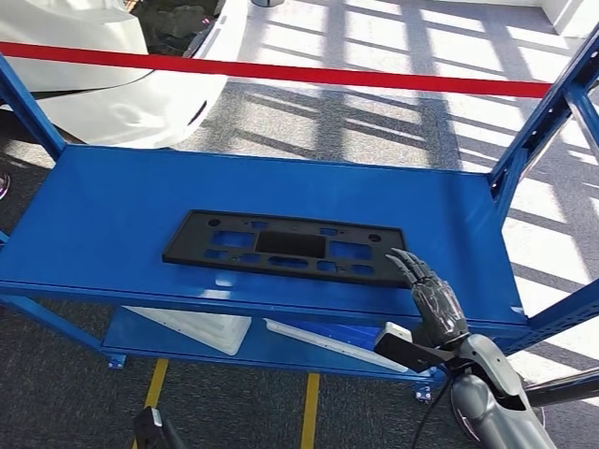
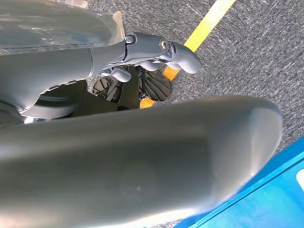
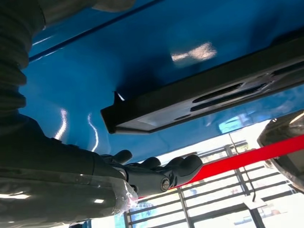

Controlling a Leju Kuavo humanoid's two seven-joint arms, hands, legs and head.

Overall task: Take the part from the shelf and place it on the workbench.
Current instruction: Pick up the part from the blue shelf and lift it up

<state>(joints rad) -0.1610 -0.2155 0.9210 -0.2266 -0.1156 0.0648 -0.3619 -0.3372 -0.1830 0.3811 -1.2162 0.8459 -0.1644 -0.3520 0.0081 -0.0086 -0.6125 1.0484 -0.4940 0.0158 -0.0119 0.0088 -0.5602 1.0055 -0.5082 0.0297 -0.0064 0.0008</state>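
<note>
One black part (image 1: 286, 247), a flat slotted plate, lies on the blue shelf (image 1: 106, 215) near its front edge, long axis running side to side along that edge, right end reaching toward the right hand (image 1: 430, 295). That hand hovers just beside the end, fingers spread, holding nothing. The left hand (image 2: 157, 54) hangs low over the floor, fingers loosely apart and empty. Gripped at one end only, so long a plate would likely droop, twist in the fingers, or scrape off the shelf.
</note>
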